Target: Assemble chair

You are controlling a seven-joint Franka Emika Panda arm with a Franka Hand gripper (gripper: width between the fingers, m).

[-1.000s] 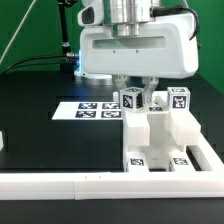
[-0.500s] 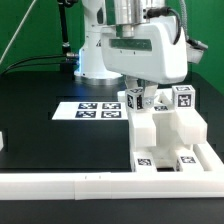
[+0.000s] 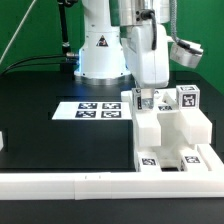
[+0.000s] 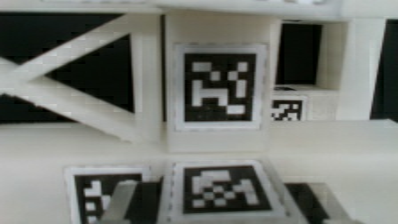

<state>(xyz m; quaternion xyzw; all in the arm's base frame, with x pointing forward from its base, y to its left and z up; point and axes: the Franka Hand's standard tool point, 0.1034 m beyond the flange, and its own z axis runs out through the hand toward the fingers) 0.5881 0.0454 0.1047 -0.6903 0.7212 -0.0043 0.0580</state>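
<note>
Gripper (image 3: 147,101) down on small matte white blocky plastic chair (image 3: 170,135), fingers gripping a small tagged white part. Chair uprights vertical.

We are reading no words or numbers; we are seeing only black-and-white square tags on the chair (image 3: 168,130) and the marker board (image 3: 92,110).

Lab: marker board (image 3: 99,109), green backdrop (image 3: 30,30)

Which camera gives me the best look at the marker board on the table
The exterior view: the marker board lies flat on the black table, beside the chair, its tags visible. The wrist view shows only close-up white chair parts and tags; the board cannot be made out there.
</note>
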